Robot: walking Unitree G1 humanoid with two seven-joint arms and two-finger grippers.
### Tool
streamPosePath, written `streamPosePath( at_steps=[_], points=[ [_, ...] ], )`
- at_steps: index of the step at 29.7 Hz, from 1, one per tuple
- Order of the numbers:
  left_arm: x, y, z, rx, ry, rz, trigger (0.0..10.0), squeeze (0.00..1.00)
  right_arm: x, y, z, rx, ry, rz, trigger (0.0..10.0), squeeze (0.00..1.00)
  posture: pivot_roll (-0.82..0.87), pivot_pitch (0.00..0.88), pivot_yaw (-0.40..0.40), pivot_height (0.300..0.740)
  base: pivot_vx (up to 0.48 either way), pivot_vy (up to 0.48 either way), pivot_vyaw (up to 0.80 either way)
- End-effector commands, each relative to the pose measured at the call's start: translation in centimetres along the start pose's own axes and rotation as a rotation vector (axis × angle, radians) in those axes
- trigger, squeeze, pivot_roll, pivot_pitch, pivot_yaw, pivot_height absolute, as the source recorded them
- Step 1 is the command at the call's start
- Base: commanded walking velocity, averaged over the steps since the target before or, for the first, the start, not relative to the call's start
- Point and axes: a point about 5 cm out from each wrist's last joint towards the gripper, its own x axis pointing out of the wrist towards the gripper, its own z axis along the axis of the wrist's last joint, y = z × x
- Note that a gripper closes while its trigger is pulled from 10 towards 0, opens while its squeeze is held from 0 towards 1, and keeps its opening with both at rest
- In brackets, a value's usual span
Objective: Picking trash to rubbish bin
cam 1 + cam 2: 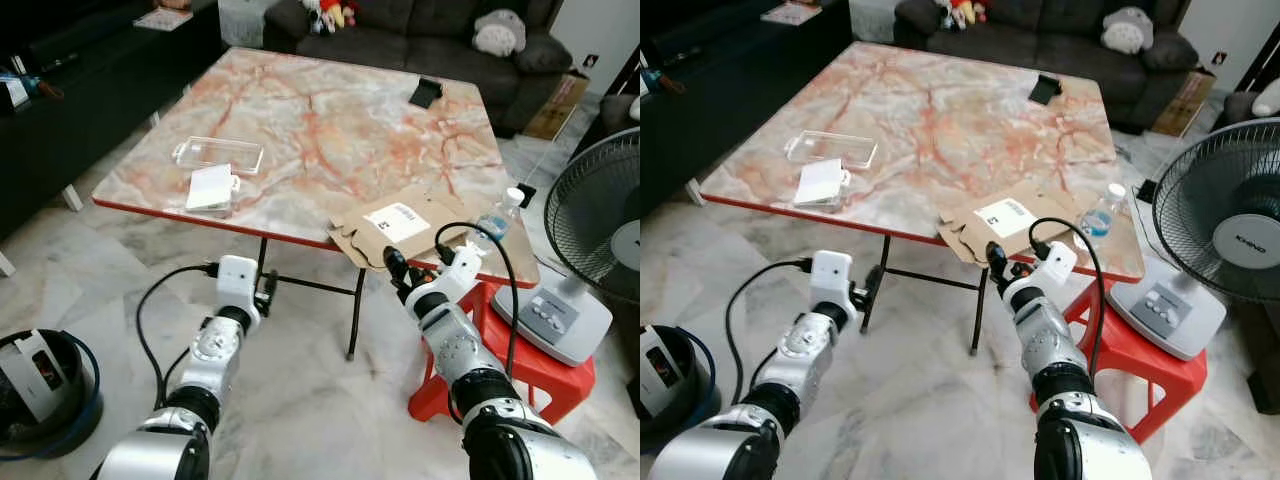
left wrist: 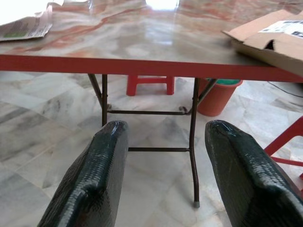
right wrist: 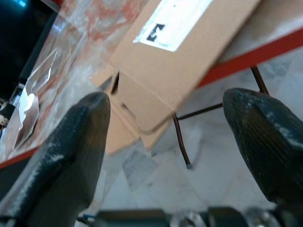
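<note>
Just ahead of the spread right gripper (image 3: 165, 156), the flattened cardboard box (image 1: 400, 228) overhangs the table's (image 1: 330, 110) near edge, nearer than the left gripper (image 2: 163, 175), also spread.

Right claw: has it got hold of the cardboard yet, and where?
No. The right claw is open, short of the cardboard that overhangs the table edge. The left claw is open and holds nothing.
</note>
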Motion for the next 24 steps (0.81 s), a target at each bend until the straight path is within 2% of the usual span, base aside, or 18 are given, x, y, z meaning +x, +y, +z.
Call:
streamPosePath(
  at_steps=[1,10,24],
  points=[
    [0.03,0.02,0.02,0.004,0.001,-0.003,10.0,0.0,-0.04,-0.19,0.04,-0.01,0.004,-0.011,10.0,0.0,0.0,0.053,-0.114,0.74,0.0,0.0,0.0],
    [-0.05,0.04,-0.14,0.005,0.008,-0.002,10.0,0.0,-0.09,-0.41,-0.64,-0.014,0.038,-0.03,10.0,0.0,0.0,0.054,-0.118,0.74,0.0,0.0,0.0],
    [-0.32,0.09,-0.41,0.004,0.009,0.001,10.0,0.0,0.32,0.13,-0.87,-0.019,0.062,-0.039,10.0,0.0,0.01,0.079,-0.12,0.74,0.0,0.0,0.0]
  ],
)
